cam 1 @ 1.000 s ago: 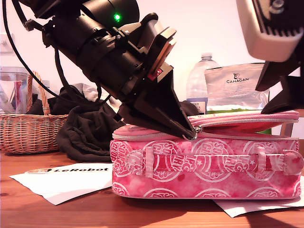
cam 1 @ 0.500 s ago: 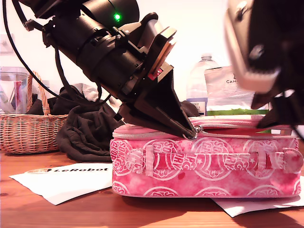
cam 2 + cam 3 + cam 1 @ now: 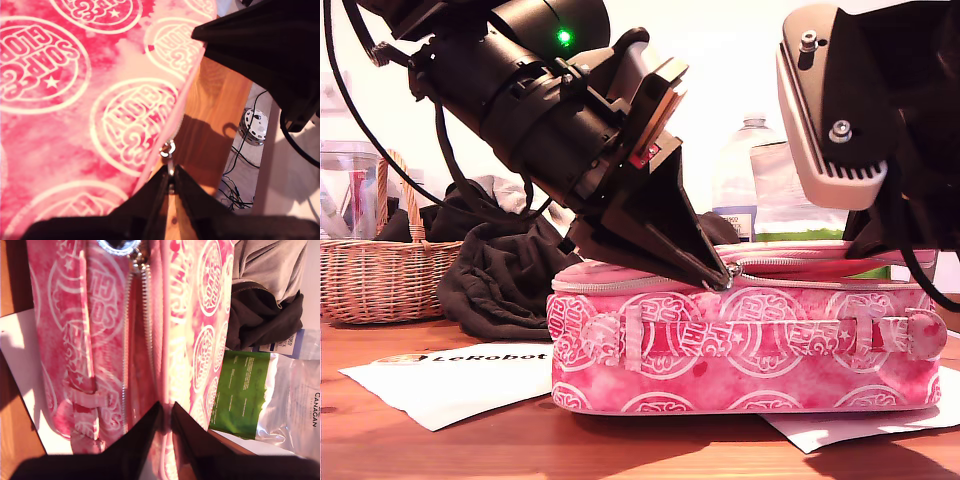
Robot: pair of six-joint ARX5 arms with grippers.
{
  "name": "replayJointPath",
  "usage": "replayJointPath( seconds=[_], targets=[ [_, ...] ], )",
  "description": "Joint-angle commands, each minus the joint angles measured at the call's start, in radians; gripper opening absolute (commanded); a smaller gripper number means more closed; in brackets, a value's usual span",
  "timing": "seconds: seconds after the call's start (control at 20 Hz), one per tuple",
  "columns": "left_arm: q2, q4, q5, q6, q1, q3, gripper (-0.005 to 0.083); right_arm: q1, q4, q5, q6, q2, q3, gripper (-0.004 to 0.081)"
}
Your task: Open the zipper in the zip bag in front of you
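Note:
The pink zip bag (image 3: 740, 350) with white round logos lies on the wooden table (image 3: 620, 445). Its zipper (image 3: 620, 285) runs just under the lid. It is closed toward the exterior view's left and gapes open toward that view's right, where both rows of teeth (image 3: 125, 340) show. My first gripper (image 3: 722, 280) comes down from the exterior view's upper left. It is shut on the metal ring pull (image 3: 167, 148), with the fingertips (image 3: 170, 182) pinched together. My second gripper (image 3: 166, 412) is shut on the lid edge of the bag (image 3: 195, 315) at the exterior view's right end.
A wicker basket (image 3: 380, 275) and dark clothing (image 3: 505, 280) sit behind the bag at the exterior view's left. A water bottle (image 3: 740, 170) and the green-and-silver Canagan pouch (image 3: 240, 390) stand behind it. A LeRobot paper (image 3: 450, 375) lies on the table beside the bag.
The second arm has swung down and toward the exterior view's left. The lid's raised end has dropped lower and the bag has shifted slightly left. The first gripper has kept its hold on the pull.

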Motion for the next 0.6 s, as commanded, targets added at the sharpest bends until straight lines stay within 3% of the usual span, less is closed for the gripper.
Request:
replayJointPath(
  seconds=[0.0,0.55],
  targets=[
    [-0.016,-0.003,0.011,0.000,-0.011,-0.014,-0.0022,-0.005,-0.003,-0.006,0.013,0.005,-0.007,-0.0012],
    [-0.017,-0.103,0.005,0.003,0.034,-0.014,-0.0022,-0.079,-0.055,-0.035,0.039,0.005,-0.007,-0.0012]
  ],
)
